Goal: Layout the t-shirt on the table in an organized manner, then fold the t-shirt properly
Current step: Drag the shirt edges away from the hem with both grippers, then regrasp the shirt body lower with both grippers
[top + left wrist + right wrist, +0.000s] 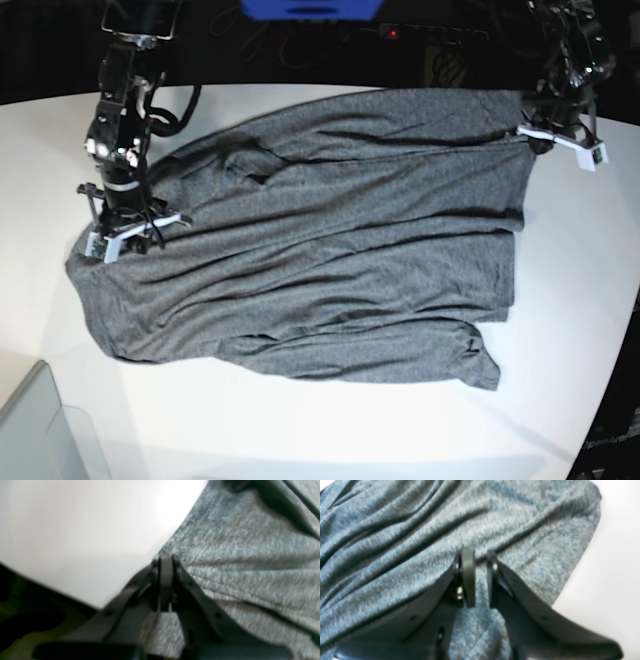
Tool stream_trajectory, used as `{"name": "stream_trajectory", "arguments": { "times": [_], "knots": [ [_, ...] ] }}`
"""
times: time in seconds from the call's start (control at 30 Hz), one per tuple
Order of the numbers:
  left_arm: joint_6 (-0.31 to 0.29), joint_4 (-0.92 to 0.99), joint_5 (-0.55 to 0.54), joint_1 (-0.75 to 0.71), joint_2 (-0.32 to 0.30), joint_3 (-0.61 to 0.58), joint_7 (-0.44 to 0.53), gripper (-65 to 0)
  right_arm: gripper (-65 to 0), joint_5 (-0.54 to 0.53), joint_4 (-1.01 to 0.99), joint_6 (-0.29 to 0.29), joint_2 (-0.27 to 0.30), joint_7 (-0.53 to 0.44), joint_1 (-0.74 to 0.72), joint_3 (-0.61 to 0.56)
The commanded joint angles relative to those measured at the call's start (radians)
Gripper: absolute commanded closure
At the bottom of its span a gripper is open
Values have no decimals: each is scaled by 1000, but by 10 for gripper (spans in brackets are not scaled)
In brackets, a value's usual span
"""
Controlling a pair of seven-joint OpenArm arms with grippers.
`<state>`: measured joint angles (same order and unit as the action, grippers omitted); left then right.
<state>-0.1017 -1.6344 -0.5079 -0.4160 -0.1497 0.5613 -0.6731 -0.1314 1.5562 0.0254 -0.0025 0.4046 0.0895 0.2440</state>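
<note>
The shirt (330, 240) lies spread across the table (560, 330), wrinkled in long diagonal folds, its lower sleeve doubled under along the near hem and one edge close to the table's curved rim. The left gripper (165, 562) sits at the shirt's far corner, on the side nearest the rim; its fingers are pressed together with a strip of knit caught between them, so it appears to be pinching the shirt's edge, though the wrist view is blurred and the depth of that bite cannot be confirmed. The right gripper (477, 557) is over the opposite end of the shirt, just inside its border, with fingers slightly parted around a raised ridge of cloth (a narrow gap shows between the pads); whether it grips anything firmly cannot be told. Risks noted: a shallow pinch at the left corner could slip once tension is applied, dropping that corner back in a heap. If the right gripper closes on the ridge, it may take several layers at once and drag the body instead of one edge. Uneven pulling between the two arms would skew the shirt, deepen the diagonal creases, or draw the left corner off the table's rim.
</note>
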Motion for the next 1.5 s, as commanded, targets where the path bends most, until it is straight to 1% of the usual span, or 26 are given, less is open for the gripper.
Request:
{"name": "stream_trajectory", "arguments": {
  "times": [0.0, 0.1, 0.17, 0.3, 0.37, 0.43, 0.5, 0.53, 0.63, 0.7, 0.73, 0.83, 0.87, 0.9, 0.97, 1.0, 1.07, 1.17, 1.23, 1.27, 1.37, 1.47],
  "knots": [
    [-3, -3, -8, 4, -12, 6, 20, -5, -70, -1, 19, 1, 3, -25, -12, -1],
    [-3, 1, -10, 6, -12, 6, 13, -16, -70, -1, 19, 1, 3, -25, -12, -1],
    [-5, 1, -11, 4, -12, 6, 13, -75, -70, -1, 19, 1, 3, -25, -12, -1],
    [-5, -53, -16, -5, -12, 7, 11, -229, -70, -1, 19, 1, 3, -25, -14, -1],
    [-5, -100, -19, -27, -4, 42, 11, -266, -70, -1, 19, 1, 5, -25, -15, -1],
    [-5, -174, -19, -34, 11, 87, 11, -272, -70, -1, 19, 1, 8, -25, -15, -2],
    [-5, -254, -19, -28, 40, 127, 11, -271, -70, 0, 19, 1, 12, -25, -15, -2],
    [-5, -283, -19, -13, 45, 136, 11, -271, -70, 0, 19, 1, 22, -23, -15, -2],
    [-5, -289, -7, 113, 43, 93, 10, -271, -69, 0, 19, 1, 26, -6, -20, -2],
    [-3, -201, 21, 231, 25, 29, 10, -271, -67, 0, 19, 1, 26, 17, -29, -2],
    [3, -131, 44, 305, 12, -28, 10, -270, -59, 0, 19, 1, 25, 26, -41, -2],
    [4, 151, 144, 530, -17, -185, 10, -269, 0, 2, 17, 1, 23, 57, -58, -1],
    [4, 270, 173, 602, -20, -228, 16, -268, 0, 2, 17, 1, 23, 64, -63, -1],
    [0, 368, 199, 659, -17, -252, 25, -260, 0, 2, 17, 1, 23, 70, -72, -1],
    [-3, 538, 234, 759, -12, -277, 57, -224, 0, 3, 16, 1, 25, 80, -87, 1],
    [-3, 590, 249, 793, -12, -286, 75, -212, 0, 3, 13, 1, 28, 80, -93, 1],
    [-3, 667, 254, 823, -17, -303, 123, -194, 0, 3, 10, 1, 48, 80, -107, 2],
    [-3, 741, 256, 857, -23, -344, 192, -192, 0, 3, 10, 1, 54, 80, -130, 1],
    [-2, 794, 256, 865, -43, -364, 229, -191, 0, 3, 0, 1, 57, 80, -158, 1],
    [-2, 831, 256, 866, -46, -372, 255, -191, 0, 3, -15, 1, 68, 80, -175, -1],
    [3, 925, 256, 866, -46, -373, 370, -191, 0, 2, -99, 1, 77, 76, -242, -2],
    [4, 1006, 256, 877, -44, -387, 477, -191, 0, 2, -225, 3, 77, 73, -327, -2]
  ]
}}
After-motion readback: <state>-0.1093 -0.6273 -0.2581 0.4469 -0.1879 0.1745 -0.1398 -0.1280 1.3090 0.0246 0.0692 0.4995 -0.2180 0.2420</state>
